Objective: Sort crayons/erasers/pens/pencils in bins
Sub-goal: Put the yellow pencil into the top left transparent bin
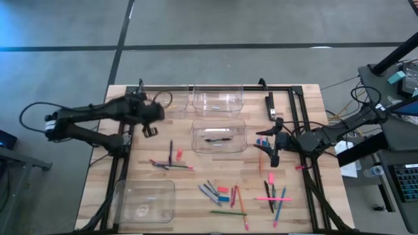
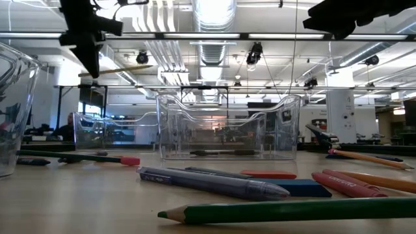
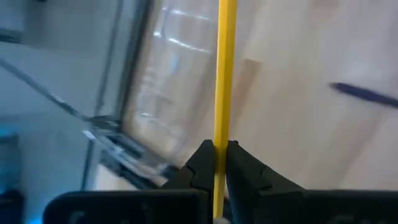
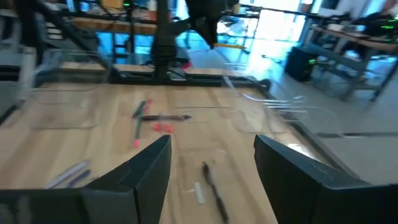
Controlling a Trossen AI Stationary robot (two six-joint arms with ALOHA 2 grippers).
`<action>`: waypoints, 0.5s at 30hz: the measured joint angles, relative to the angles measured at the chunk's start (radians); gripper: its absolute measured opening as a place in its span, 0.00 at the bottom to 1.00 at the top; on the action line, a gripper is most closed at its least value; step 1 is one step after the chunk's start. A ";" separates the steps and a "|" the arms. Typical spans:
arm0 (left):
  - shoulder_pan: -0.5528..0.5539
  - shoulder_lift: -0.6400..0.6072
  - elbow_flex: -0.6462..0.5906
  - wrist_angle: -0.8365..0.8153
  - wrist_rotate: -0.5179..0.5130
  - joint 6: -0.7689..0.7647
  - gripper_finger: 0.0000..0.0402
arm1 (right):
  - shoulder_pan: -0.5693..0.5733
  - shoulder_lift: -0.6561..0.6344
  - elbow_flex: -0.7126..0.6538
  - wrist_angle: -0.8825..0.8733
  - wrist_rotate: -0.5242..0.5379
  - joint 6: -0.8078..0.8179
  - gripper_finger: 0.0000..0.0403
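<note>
Most of the sorting is still ahead of you. Only one dark pen sits in the middle bin; the far bin and near-left bin look empty, though clear plastic makes that hard to call. Your left gripper has its jaws pinched on a yellow pencil, lifted at the table's far left. The right gripper hangs wide with nothing in it over the pile of crayons, pens and pencils.

Yellow pencil pinched btwn dark fingers (clear bin beyond), wood table
</note>
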State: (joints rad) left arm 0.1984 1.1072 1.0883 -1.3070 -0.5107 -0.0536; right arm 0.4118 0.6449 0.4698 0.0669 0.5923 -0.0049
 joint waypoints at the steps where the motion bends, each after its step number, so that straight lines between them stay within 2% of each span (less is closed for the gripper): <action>1: 0.039 0.009 0.000 0.006 0.000 0.050 0.01 | 0.000 0.000 0.000 0.000 0.013 -0.006 0.54; 8: 0.286 0.128 -0.002 0.064 -0.020 0.247 0.01 | 0.000 0.000 0.000 -0.002 0.021 -0.010 0.54; 15: 0.423 0.257 -0.002 0.166 -0.020 0.354 0.04 | 0.000 0.000 0.000 -0.002 0.021 -0.018 0.54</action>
State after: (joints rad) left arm 0.6213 1.3643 1.0859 -1.1405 -0.5312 0.3009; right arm 0.4115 0.6449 0.4698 0.0647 0.6132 -0.0227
